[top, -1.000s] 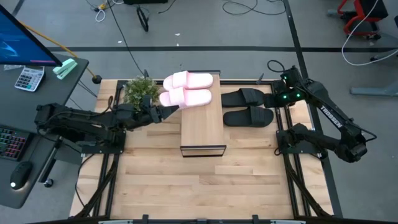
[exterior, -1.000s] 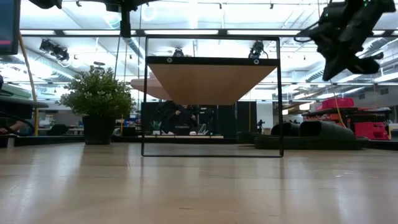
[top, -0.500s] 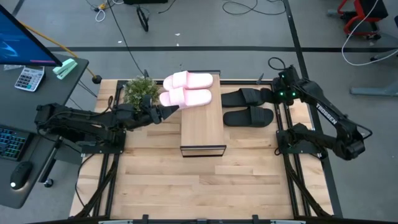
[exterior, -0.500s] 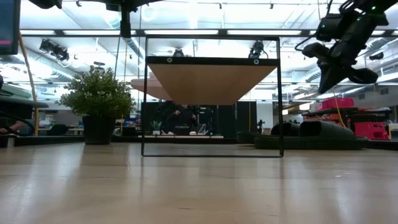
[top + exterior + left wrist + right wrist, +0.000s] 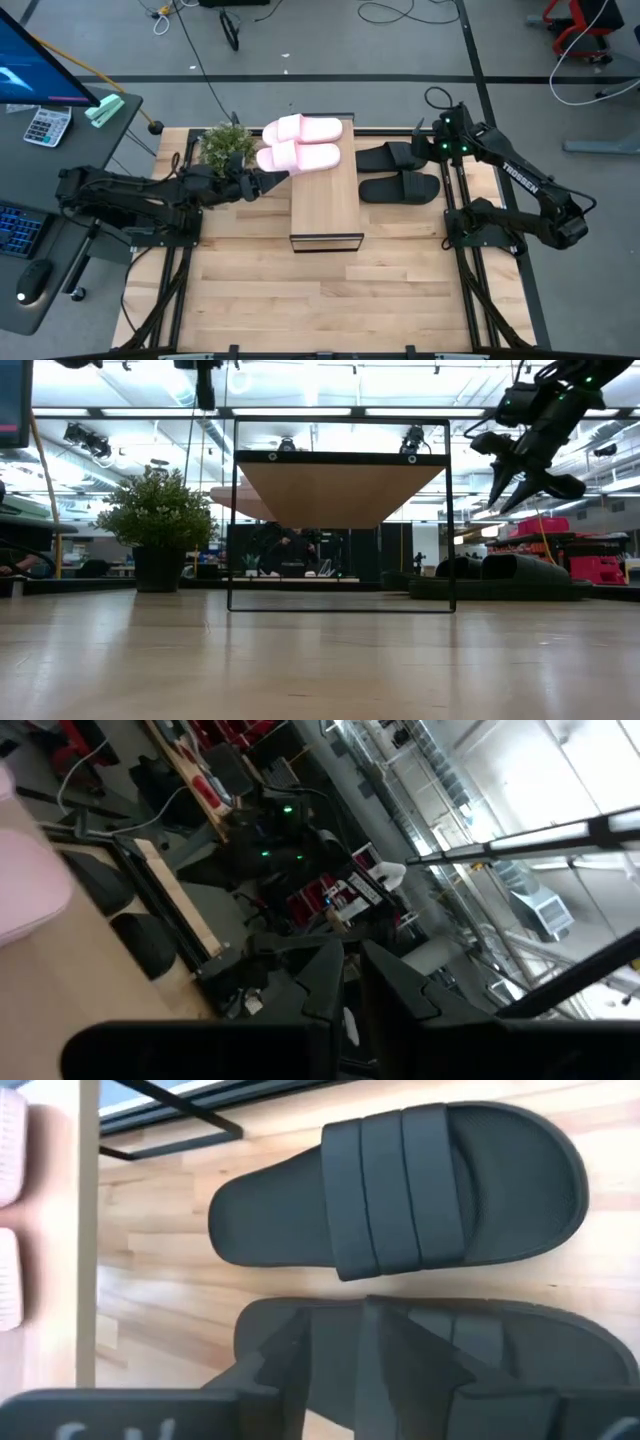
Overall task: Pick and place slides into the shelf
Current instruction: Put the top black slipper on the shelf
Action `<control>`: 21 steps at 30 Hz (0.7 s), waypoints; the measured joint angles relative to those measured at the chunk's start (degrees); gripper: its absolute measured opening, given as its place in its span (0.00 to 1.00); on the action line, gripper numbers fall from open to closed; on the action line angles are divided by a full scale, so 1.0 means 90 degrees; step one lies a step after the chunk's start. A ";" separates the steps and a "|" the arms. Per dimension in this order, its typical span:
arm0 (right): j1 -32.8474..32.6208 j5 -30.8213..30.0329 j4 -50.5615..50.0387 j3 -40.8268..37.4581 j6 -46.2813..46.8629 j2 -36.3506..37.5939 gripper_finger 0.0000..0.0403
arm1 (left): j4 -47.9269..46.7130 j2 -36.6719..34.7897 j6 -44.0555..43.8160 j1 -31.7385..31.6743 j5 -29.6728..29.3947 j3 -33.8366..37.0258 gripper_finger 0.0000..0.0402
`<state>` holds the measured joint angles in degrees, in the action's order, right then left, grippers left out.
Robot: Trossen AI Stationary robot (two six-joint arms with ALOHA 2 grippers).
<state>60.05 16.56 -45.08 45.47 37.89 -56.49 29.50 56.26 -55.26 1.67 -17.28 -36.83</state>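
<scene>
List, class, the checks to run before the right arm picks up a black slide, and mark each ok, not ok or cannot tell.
1. Right pincer open: ok.
2. Right pincer above the far black slide: ok.
3. Both black slides flat on the table, near black slide beside the far one: ok.
4. Shelf top has bare space in front of the pink slides: ok.
5. Left pincer clear of that bare space, at the shelf's left edge beside the pink slides: ok.
6. Exact height above the strap: cannot tell.

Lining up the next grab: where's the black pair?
High view: the black slides lie side by side on the table, right of the shelf, under the open right gripper.
</scene>
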 joint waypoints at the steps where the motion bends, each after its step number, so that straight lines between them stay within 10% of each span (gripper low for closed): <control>1: -0.0079 -0.0080 0.0026 0.0000 0.0062 -0.0055 0.32 | -0.0112 -0.0001 0.0059 0.0001 0.0019 -0.0083 0.11; 21: -0.0799 -0.2087 0.0569 0.0000 0.1183 -0.1568 0.47 | -0.2796 0.0002 0.1453 0.0002 0.0117 -0.1796 0.10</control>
<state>52.86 -2.22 -39.96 45.47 48.54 -70.60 4.34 56.27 -42.18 1.69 -16.23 -52.99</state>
